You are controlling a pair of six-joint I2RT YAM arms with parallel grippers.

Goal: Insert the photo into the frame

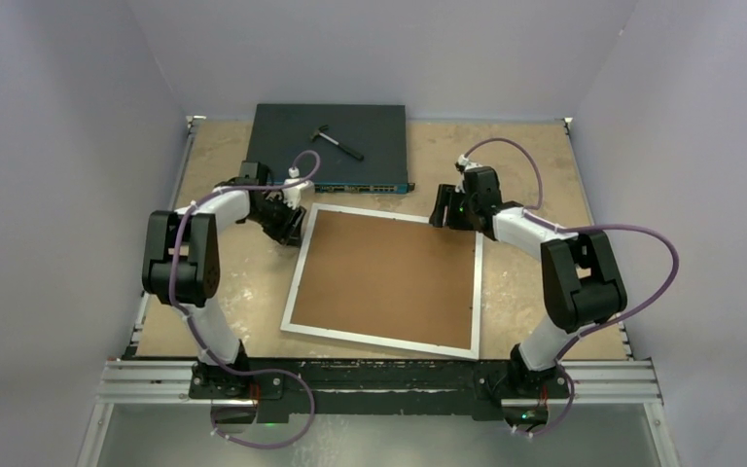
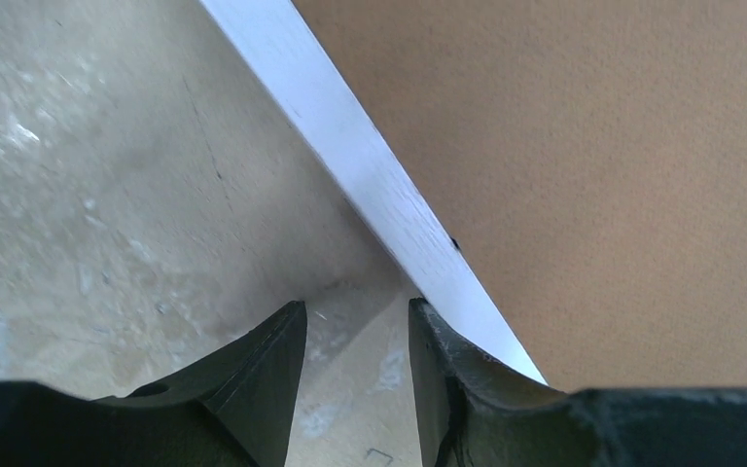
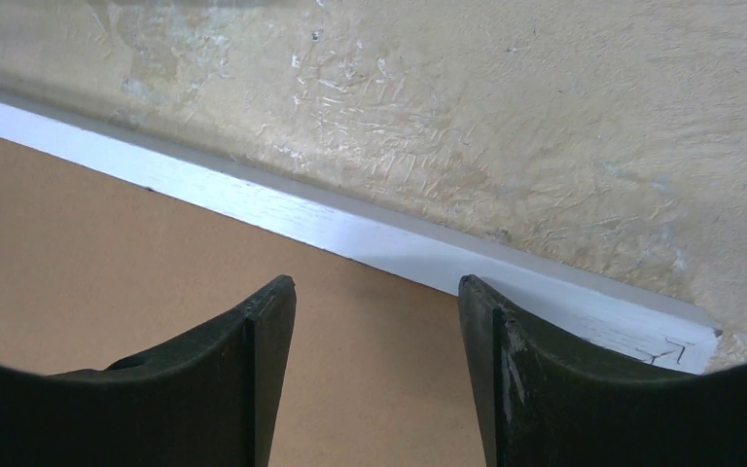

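Brown board (image 1: 384,277) in frame (image 1: 296,282); left gripper (image 1: 288,226), right gripper (image 1: 440,207) at corners

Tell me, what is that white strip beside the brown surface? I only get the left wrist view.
Observer: It is one side of the frame. From above, a thin white border runs all round a brown board lying flat on the table.
Operator: And what is the other arm up to?
Observer: The right gripper hangs over the frame's far right corner, open and holding nothing.
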